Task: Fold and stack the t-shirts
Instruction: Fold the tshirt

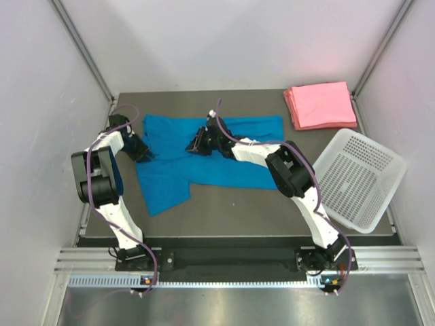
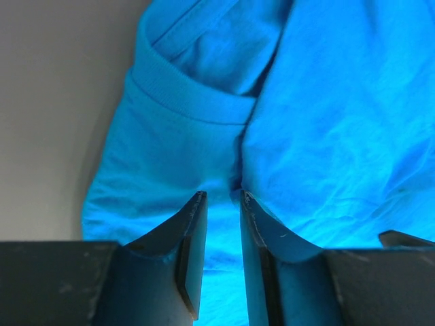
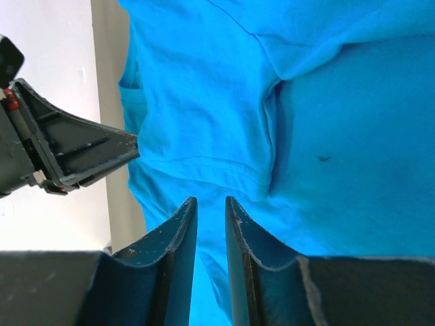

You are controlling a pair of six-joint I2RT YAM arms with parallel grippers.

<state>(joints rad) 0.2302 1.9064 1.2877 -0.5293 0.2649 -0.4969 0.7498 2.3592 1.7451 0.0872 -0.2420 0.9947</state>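
- Hovering low at the left border of the plain bright blue cloth t-shirt (image 1: 173,178), my left pincer (image 1: 144,155) sits left of centre in the top view
- Its jaws are released but only a narrow slot apart; in the left wrist view blue fabric shows through that slot, and the tips come right up to a crease in the cloth
- Whether those tips touch the cloth I cannot tell
- A ribbed band of the shirt curves across the upper left of the left wrist view, with bare tabletop to its left
- My right pincer (image 1: 196,145) is over the middle of the shirt's upper part, near the centre of the top view
- Its jaws are likewise released with a slim gap, and blue cloth shows behind them in the right wrist view
- At the left edge of the right wrist view my left pincer shows, apart from the right one
- The blue shirt lies spread and rumpled on the dark grey table (image 1: 231,212), one part trailing toward the lower left
- A stack of pink t-shirts folded into flat rectangles (image 1: 319,103) rests in the table's upper right corner, close beside the blue shirt
- A white perforated plastic basket (image 1: 360,180) stands askew at the right, near the pink stack
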